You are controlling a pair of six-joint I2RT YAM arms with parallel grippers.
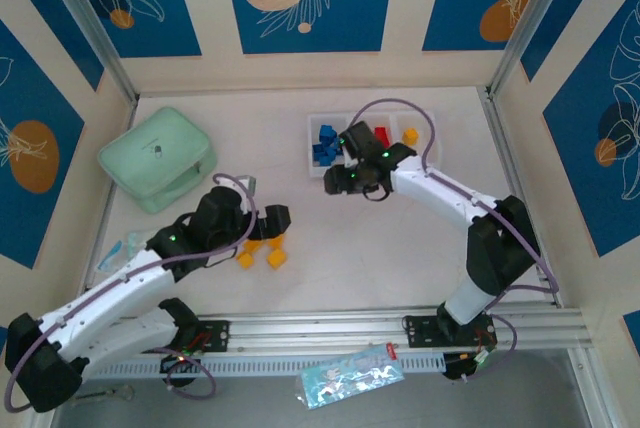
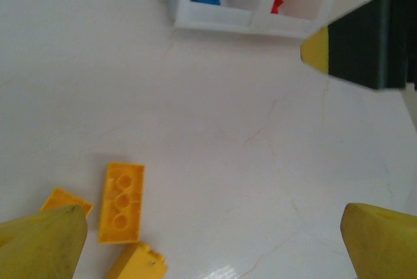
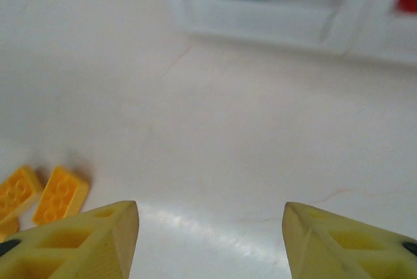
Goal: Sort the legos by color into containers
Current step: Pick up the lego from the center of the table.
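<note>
The white tray (image 1: 352,120) of containers lies at the back middle. Blue legos (image 1: 325,143) fill its left compartment, red legos (image 1: 381,135) the middle one, and one yellow lego (image 1: 409,135) the right one. Several yellow legos (image 1: 262,253) lie loose on the table by my left gripper (image 1: 275,218). In the left wrist view that gripper (image 2: 212,246) is open and empty, with an upturned yellow lego (image 2: 122,202) to its left. My right gripper (image 1: 335,180) hovers in front of the tray's left end. It (image 3: 212,233) is open with bare table between its fingers, and the yellow legos (image 3: 60,194) lie far left.
A mint green zip case (image 1: 157,158) sits at the back left. A clear plastic bag (image 1: 120,248) lies at the left edge and another (image 1: 350,376) in front of the metal rail (image 1: 380,328). Bare table stretches between the loose legos and the tray.
</note>
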